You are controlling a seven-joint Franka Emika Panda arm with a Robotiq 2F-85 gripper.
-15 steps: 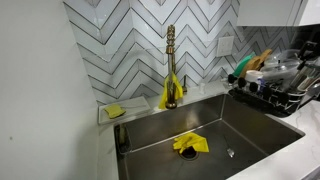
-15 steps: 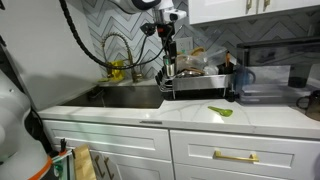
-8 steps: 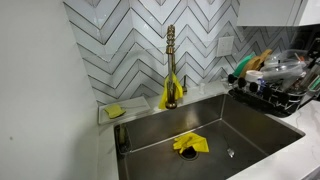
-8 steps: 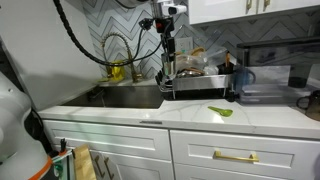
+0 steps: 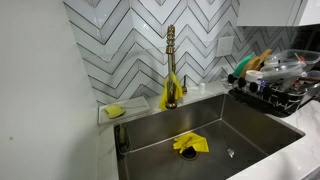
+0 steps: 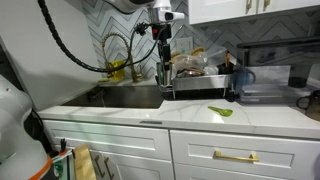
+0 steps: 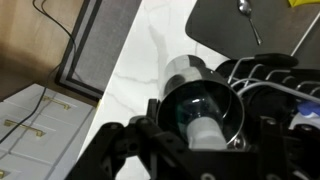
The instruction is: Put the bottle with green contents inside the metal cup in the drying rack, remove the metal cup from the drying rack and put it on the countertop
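I read the gripper [image 6: 163,62] fingers as clamped on the metal cup [image 7: 193,78], hanging at the drying rack's [image 6: 205,86] sink-side end, with the countertop [image 7: 150,50] beside it.

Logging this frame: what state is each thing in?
metal cup: upright, gripped, something pale-topped inside.
gripper: shut on the cup.
drying rack: crowded with dishes.
faucet: off, no water visible.
yellow rubber glove: crumpled on the floor of the sink.
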